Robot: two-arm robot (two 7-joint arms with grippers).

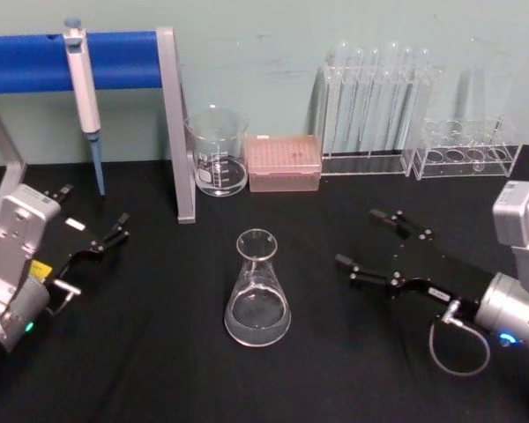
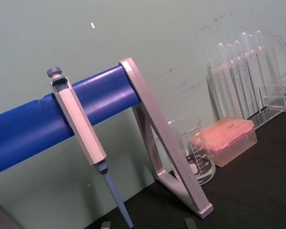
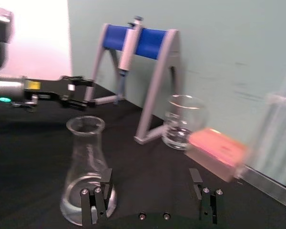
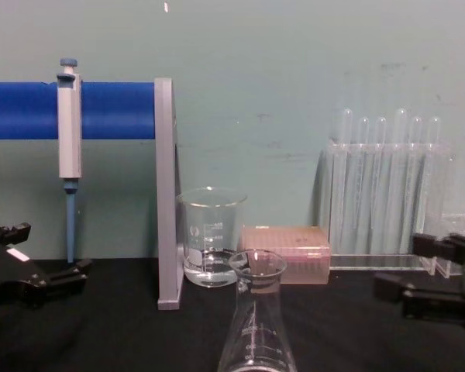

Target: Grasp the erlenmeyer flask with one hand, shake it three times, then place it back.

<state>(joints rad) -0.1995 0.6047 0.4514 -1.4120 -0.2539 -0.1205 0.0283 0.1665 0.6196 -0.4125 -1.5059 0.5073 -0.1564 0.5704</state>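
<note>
The erlenmeyer flask (image 1: 257, 291) stands upright on the black table near its middle, clear glass with white marks; it also shows in the chest view (image 4: 257, 318) and the right wrist view (image 3: 86, 167). My right gripper (image 1: 357, 238), the hand with the silver wrist and grey cable, is open just to the flask's right, level with it and apart from it. In the right wrist view one of its fingers (image 3: 102, 191) overlaps the flask's base and the flask lies off to one side of the gap. My left gripper (image 1: 93, 216) rests open at the table's left, far from the flask.
A glass beaker (image 1: 217, 152), a pink tip box (image 1: 283, 162) and clear test-tube racks (image 1: 375, 106) line the back. A blue-barred stand (image 1: 181, 132) with a hanging pipette (image 1: 84, 88) is at the back left. Bare black table surrounds the flask.
</note>
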